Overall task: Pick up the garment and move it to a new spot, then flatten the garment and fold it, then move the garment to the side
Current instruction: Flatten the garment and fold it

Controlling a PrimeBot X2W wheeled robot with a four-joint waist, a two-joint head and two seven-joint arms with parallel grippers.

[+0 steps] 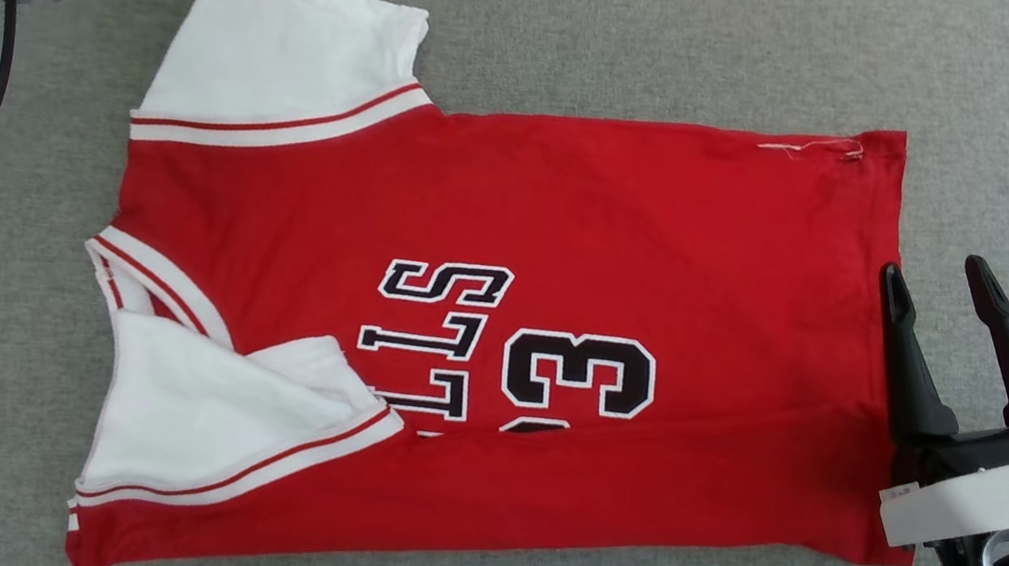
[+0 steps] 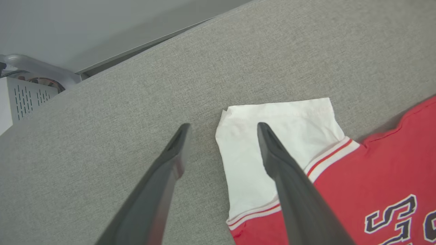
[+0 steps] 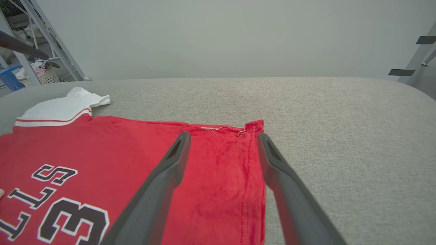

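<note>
Jaws spread wide and empty at opposite ends of the garment (image 1: 573, 233).

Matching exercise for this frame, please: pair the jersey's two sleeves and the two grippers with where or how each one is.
Things:
1. Far white short sleeve of the red basketball jersey
2. Near white short sleeve
3. Left gripper
4. Right gripper

States:
A. Jaws open at the red hem
B. Spread flat on the grey fabric surface
C. Jaws open at a white sleeve's corner
D. Lying on the red front, covering some lettering

Pairs: 1-B, 2-D, 3-C, 4-A
</note>
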